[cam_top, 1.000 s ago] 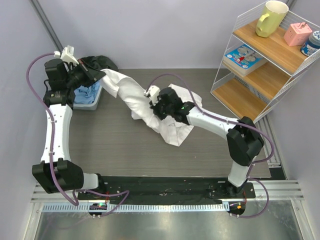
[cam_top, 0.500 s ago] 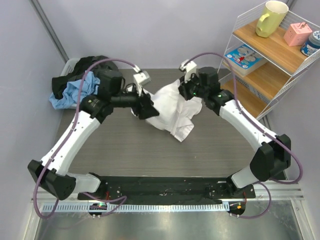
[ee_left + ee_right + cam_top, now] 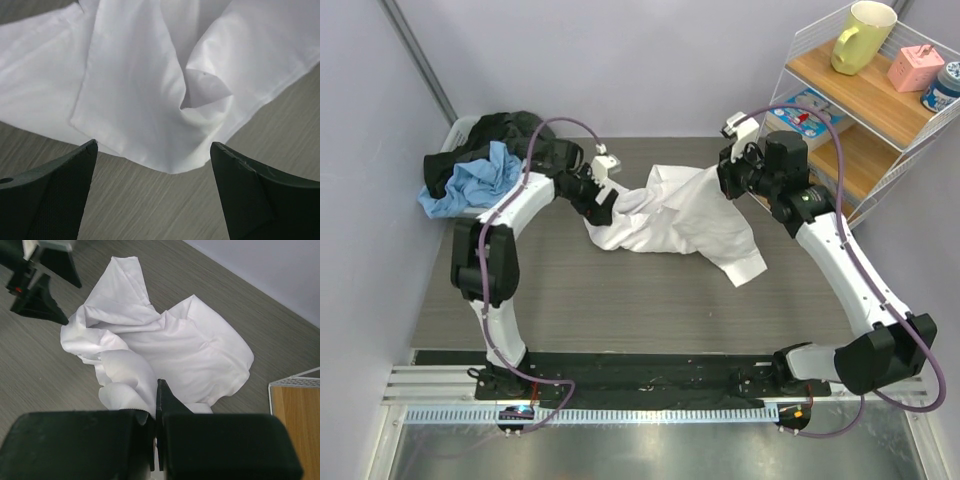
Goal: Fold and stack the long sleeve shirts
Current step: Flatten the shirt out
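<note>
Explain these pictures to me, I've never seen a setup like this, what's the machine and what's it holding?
These are two robot arms bolted at the near edge of a table, each ending in a two-finger gripper. One picture looks down from above; the other two come from cameras on the wrists. A crumpled white shirt lies on the table. The right gripper is shut, pinching the shirt's edge. The left gripper is open at the shirt's other end, holding nothing. A heap of clothes sits at the far left, and a shelf rack stands on the right.
</note>
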### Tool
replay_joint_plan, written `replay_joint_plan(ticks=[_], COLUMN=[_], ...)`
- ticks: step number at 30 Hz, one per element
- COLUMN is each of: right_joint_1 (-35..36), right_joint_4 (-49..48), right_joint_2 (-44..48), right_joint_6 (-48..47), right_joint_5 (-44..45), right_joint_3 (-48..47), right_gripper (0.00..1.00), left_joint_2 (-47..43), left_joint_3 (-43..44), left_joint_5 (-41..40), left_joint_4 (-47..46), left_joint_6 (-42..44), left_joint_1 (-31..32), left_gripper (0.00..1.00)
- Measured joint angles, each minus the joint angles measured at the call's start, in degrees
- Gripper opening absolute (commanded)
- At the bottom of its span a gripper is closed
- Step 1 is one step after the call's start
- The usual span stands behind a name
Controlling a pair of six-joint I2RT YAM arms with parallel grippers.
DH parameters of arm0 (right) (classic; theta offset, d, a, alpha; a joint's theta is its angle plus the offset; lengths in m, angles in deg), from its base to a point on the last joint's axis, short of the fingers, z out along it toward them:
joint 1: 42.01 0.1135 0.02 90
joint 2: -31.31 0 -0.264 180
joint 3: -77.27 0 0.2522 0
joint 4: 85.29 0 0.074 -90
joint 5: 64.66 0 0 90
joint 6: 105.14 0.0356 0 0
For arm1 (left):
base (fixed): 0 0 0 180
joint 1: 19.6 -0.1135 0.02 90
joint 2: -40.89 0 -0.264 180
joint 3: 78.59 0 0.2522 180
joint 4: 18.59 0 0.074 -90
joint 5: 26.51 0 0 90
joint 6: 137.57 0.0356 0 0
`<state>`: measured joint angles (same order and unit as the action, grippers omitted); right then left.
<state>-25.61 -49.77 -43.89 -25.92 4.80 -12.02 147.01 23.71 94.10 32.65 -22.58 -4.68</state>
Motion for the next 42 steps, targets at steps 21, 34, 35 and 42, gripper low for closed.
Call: replay_joint_plan(ticks=[21, 34, 35, 42], right_joint_1=[-0.39, -0.5, -0.52, -0.52], right_joint_4=[8.57, 3.58, 3.65, 1.99], right_joint_2=[22.8, 13.92, 13.97, 14.05], right_joint_6=[-1.07, -2.97, -2.95, -2.64], right_joint_5=[6.38, 18.73, 18.75, 18.69], right_joint_3=[-0.13, 2.75, 3.32, 5.57], right_gripper=[0.01, 0.01, 0.01, 0.01], left_joint_2=[-21.18, -9.9, -11.26, -30.97], left_joint_3=[-9.99, -4.42, -7.48, -32.26], left_joint_5=[-0.72, 2.21, 2.19, -1.42], left_joint_4=[19.08, 20.39, 21.14, 17.27], left_joint_6=[-2.21, 0.72, 2.93, 15.56], left_joint_1=[1.14, -8.96, -10.12, -1.42], left_gripper=[0.52, 0.72, 0.71, 0.51])
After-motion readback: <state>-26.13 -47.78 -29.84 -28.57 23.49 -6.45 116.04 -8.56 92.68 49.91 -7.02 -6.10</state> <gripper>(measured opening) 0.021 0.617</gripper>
